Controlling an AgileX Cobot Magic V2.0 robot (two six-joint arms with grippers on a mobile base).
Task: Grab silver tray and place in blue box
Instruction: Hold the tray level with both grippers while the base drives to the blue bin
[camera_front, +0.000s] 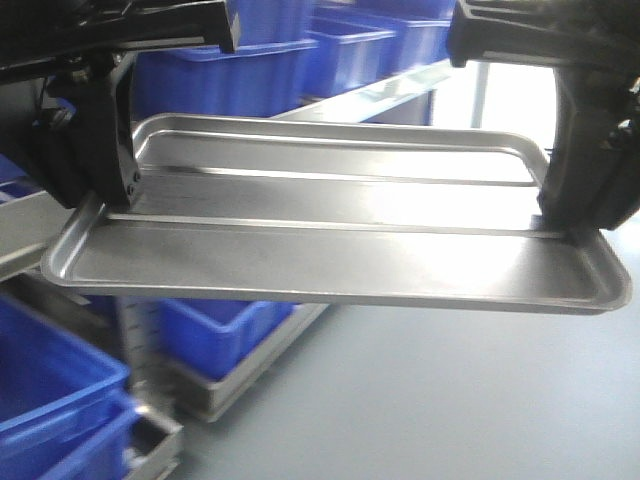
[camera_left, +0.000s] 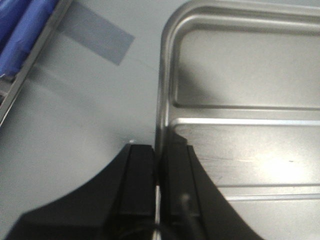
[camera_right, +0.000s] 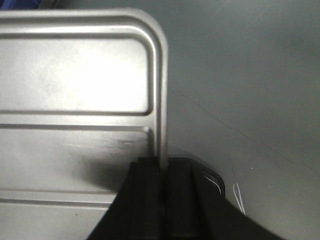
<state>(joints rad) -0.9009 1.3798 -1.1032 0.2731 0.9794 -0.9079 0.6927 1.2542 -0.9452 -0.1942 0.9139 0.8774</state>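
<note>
The silver tray (camera_front: 330, 250) hangs level in the air across the front view, its recessed centre and two long ridges showing. My left gripper (camera_front: 108, 205) is shut on its left short rim. In the left wrist view the black fingers (camera_left: 140, 170) pinch that rim (camera_left: 161, 100) at my left gripper (camera_left: 157, 150). My right gripper (camera_front: 565, 225) is shut on the right short rim, also seen pinched by my right gripper (camera_right: 162, 165) in the right wrist view, with the tray (camera_right: 75, 75) stretching left. A blue box (camera_front: 50, 400) sits low at the left, below the tray; I cannot tell which blue box is meant.
More blue crates (camera_front: 330, 50) stand on a steel shelf behind the tray, and another (camera_front: 215, 335) on a low rack level. A steel rack rail (camera_front: 25, 240) runs at the left. Grey floor (camera_front: 450, 400) lies below, with a tape patch (camera_left: 95, 32).
</note>
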